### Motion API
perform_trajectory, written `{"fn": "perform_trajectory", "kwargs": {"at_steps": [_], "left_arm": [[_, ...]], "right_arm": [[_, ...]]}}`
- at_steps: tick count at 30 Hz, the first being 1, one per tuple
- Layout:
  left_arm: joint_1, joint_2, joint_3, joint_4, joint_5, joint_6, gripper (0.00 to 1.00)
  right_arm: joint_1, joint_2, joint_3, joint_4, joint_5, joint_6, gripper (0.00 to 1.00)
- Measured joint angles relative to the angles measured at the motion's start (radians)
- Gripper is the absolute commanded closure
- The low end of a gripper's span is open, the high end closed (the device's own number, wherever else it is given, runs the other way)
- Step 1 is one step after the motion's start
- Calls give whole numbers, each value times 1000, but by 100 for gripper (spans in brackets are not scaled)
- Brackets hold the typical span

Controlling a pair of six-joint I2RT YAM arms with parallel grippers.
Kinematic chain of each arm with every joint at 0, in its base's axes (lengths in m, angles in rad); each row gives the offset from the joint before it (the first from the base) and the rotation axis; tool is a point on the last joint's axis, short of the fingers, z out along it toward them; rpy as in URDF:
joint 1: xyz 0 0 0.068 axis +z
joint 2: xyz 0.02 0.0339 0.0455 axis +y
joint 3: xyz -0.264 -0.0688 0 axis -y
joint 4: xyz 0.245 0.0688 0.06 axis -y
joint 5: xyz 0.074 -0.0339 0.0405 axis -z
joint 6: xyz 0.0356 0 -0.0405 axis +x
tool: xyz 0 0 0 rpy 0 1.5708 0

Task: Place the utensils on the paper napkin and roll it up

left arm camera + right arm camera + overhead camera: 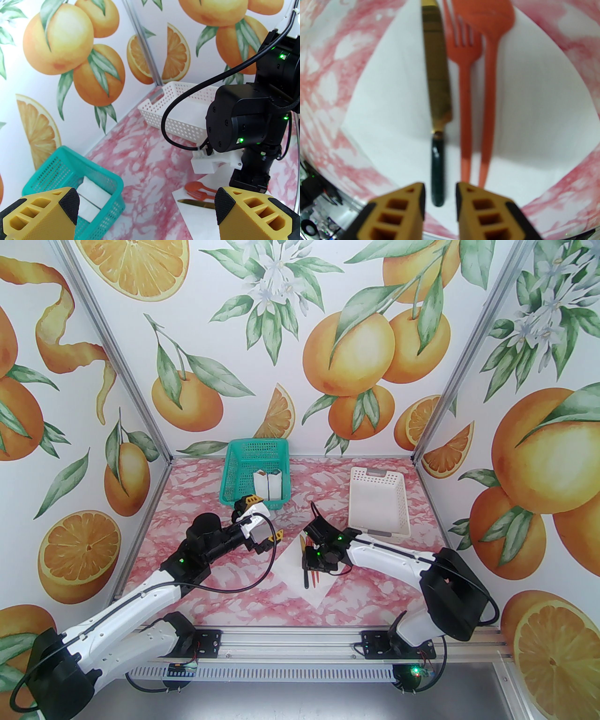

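Note:
The white paper napkin lies as a diamond in the middle of the pink marbled table. All three utensils rest on it side by side: the dark-handled knife on the left, the orange fork in the middle, and the orange spoon on the right. My right gripper hangs just over the knife's handle end, its jaws slightly apart and clear of the handle. My left gripper hovers wide open and empty near the teal basket.
A teal basket at the back centre holds two white wrapped bundles. A white perforated basket stands at the back right, close behind my right arm. Printed walls enclose the table on three sides.

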Motion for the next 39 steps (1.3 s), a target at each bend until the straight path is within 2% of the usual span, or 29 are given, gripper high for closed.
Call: {"fn": "perform_trajectory", "kwargs": {"at_steps": [9,18,22,29,35,37,39], "left_arm": [[0,-22,-6,-1,-2,-11,0],[-33,-68,-14,-69,6,-45,0],[-80,-78,-14,-134,4,-40,0],[-224,-82,-15,-241,-67,32,3],[-320,-69,-20,-299,-142,100,8],[-338,-57,-21,-312,-175,117,9],[-389,-26,-21,-319,-223,142,10]], "right_arm": [[-1,-21,11,-26,53,0,66],[-105,-241,-11,-61,97,-8,59],[-188,-352,-63,-78,104,-9,55],[-313,-579,-165,-81,104,7,45],[-360,-700,-218,-80,103,38,39],[-367,-713,-231,-66,102,56,32],[-381,-766,-277,-49,99,78,30]]}}
